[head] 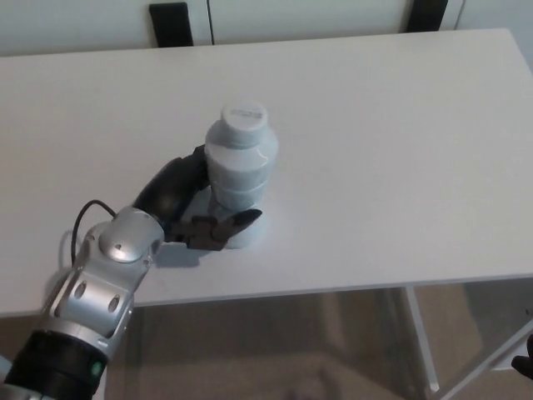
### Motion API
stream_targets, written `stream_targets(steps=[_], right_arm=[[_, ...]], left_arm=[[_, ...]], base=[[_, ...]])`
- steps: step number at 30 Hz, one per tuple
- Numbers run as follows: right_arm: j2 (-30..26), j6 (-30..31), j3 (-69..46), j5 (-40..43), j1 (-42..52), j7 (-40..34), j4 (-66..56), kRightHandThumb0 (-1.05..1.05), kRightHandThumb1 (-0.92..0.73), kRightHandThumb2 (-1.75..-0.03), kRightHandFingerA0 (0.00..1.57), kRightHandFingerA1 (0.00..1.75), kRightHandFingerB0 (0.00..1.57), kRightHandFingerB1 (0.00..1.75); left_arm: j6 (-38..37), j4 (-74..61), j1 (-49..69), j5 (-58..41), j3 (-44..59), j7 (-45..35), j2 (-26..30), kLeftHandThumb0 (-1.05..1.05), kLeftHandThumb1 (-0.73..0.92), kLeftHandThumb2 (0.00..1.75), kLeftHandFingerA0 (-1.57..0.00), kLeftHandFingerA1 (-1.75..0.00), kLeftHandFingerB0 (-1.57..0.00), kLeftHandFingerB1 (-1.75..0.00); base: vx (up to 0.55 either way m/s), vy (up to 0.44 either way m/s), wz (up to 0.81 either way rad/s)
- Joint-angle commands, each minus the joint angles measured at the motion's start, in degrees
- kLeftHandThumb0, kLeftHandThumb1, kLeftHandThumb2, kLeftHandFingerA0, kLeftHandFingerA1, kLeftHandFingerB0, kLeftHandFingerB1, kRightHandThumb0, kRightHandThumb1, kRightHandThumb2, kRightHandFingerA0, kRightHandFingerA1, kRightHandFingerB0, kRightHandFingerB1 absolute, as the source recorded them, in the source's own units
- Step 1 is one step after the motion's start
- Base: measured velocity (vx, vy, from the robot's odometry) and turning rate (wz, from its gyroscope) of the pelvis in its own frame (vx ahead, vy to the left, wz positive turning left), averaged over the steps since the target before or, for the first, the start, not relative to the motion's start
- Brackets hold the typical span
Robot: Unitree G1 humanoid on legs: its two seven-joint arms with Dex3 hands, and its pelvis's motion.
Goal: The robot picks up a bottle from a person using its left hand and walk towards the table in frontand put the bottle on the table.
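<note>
A white bottle with a ribbed body and a flat white cap stands upright on the white table, a little left of the middle. My left hand comes in from the lower left and wraps the bottle's lower part: black fingers lie against its left side and one curls across the front of its base. The bottle's bottom rests on the tabletop. At the lower right corner only a small black sliver of my right hand shows, too little to tell its state.
The table's near edge runs across the lower part of the picture, with a white leg below it at the right and tan floor beneath. Two dark uprights stand behind the far edge.
</note>
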Motion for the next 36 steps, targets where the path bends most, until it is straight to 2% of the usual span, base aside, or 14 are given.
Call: stream_targets(steps=[1, 3, 15, 18, 22, 23, 24, 28, 29, 31, 32, 33, 34, 36], right_arm=[[-1.00, -0.19, -0.19, 0.05, -0.36, -0.06, 0.27, -0.40, -0.46, -0.78, 0.72, 0.89, 0.42, 0.68], [-1.00, -0.13, -0.10, -0.08, -0.50, -0.36, 0.40, -0.41, -0.38, -0.91, 0.76, 0.89, 0.42, 0.69], [-0.90, -0.35, 0.33, -0.39, -0.47, -0.53, 0.42, -0.38, -0.40, -0.91, 0.73, 0.86, 0.42, 0.68], [-1.20, -0.47, 0.73, -0.76, -0.88, -0.44, 0.45, -0.41, -0.39, -0.92, 0.73, 0.86, 0.43, 0.69], [-1.23, -0.04, 0.48, -0.42, -1.10, -0.23, 0.52, -0.40, -0.39, -0.91, 0.71, 0.86, 0.40, 0.67], [-1.15, 0.08, 0.34, -0.25, -1.10, -0.19, 0.55, -0.38, -0.39, -0.91, 0.72, 0.86, 0.40, 0.67], [-1.09, 0.10, 0.24, -0.13, -1.08, -0.16, 0.58, -0.38, -0.37, -0.90, 0.73, 0.87, 0.40, 0.68], [-0.88, 0.10, -0.04, 0.12, -0.81, -0.17, 0.64, -0.39, -0.35, -0.89, 0.76, 0.89, 0.43, 0.69], [-0.97, -0.01, -0.06, 0.09, -0.64, -0.16, 0.61, -0.38, -0.35, -0.90, 0.77, 0.90, 0.44, 0.70], [-1.42, 0.01, 0.26, -0.36, -0.49, -0.14, 0.76, -0.40, -0.35, -0.90, 0.74, 0.87, 0.42, 0.69], [-1.50, 0.09, 0.23, -0.36, -0.57, -0.14, 0.82, -0.40, -0.36, -0.90, 0.73, 0.86, 0.42, 0.68], [-1.55, 0.20, 0.19, -0.33, -0.73, -0.18, 0.89, -0.40, -0.36, -0.90, 0.73, 0.86, 0.42, 0.68], [-1.66, 0.26, 0.21, -0.37, -0.70, -0.11, 0.92, -0.39, -0.37, -0.90, 0.74, 0.86, 0.42, 0.68], [-1.56, 0.21, 0.20, -0.38, -0.43, -0.14, 1.15, -0.38, -0.37, -0.90, 0.74, 0.87, 0.42, 0.68]], left_arm=[[-1.43, 2.13, 1.22, 3.01, -0.65, -0.18, 1.49, -0.87, 0.57, 0.92, 0.00, -0.08, 0.00, -0.06], [-2.17, 2.27, 1.43, 3.62, -0.58, 0.38, 1.58, -0.90, 0.59, 0.93, 0.00, -0.06, 0.00, -0.03], [-2.94, 2.43, 0.25, 1.02, 4.21, -1.47, 2.41, -0.84, 0.50, 0.83, 0.00, -0.01, 0.00, 0.00], [-2.64, 3.44, -2.51, -0.17, 6.37, -4.31, 4.54, -0.81, 0.46, 0.77, 0.00, 0.00, 0.00, -0.02], [0.17, 8.62, -8.43, -6.09, 10.86, -15.79, 9.83, -0.78, 0.44, 0.75, 0.00, 0.00, 0.00, 0.00], [1.41, 9.55, -9.42, -6.42, 11.21, -17.54, 11.17, -0.77, 0.51, 0.56, 0.00, 0.00, 0.00, 0.00], [2.15, 10.06, -9.88, -6.89, 11.63, -18.66, 11.88, -0.79, 0.39, 0.72, 0.00, 0.00, 0.00, 0.00], [3.10, 11.76, -10.11, -9.31, 14.38, -25.03, 17.21, -0.75, 0.49, 0.56, 0.00, 0.00, 0.00, 0.00], [2.71, 11.25, -9.10, -10.27, 15.24, -26.18, 18.14, -0.77, 0.41, 0.72, 0.00, 0.00, 0.00, 0.00], [1.48, 7.43, -4.92, -11.41, 17.10, -26.83, 20.28, -0.77, 0.42, 0.73, 0.00, 0.00, 0.00, 0.00], [0.62, 5.88, -3.23, -11.71, 17.74, -27.19, 21.12, -0.75, 0.49, 0.56, 0.00, 0.00, 0.00, 0.00], [-0.15, 4.62, -1.80, -12.06, 18.39, -27.63, 21.82, -0.75, 0.49, 0.56, 0.00, 0.00, 0.00, 0.00], [-0.76, 3.00, 0.04, -12.70, 19.06, -28.27, 22.39, -0.78, 0.40, 0.73, 0.00, 0.00, 0.00, 0.00], [2.10, -4.04, 5.99, -15.86, 21.64, -30.29, 24.00, -0.75, 0.39, 0.72, 0.00, 0.00, 0.00, 0.00]], base=[[0.00, 0.000, 0.00], [0.00, 0.000, 0.00], [0.00, 0.000, 0.00], [0.00, 0.000, 0.00], [0.00, 0.000, 0.00], [0.00, 0.000, 0.00], [0.00, 0.000, 0.00], [0.00, 0.000, 0.00], [0.00, 0.000, 0.00], [0.00, 0.000, 0.00], [0.00, 0.000, 0.00], [0.00, 0.000, 0.00], [0.00, 0.000, 0.00], [0.00, 0.000, 0.00]])
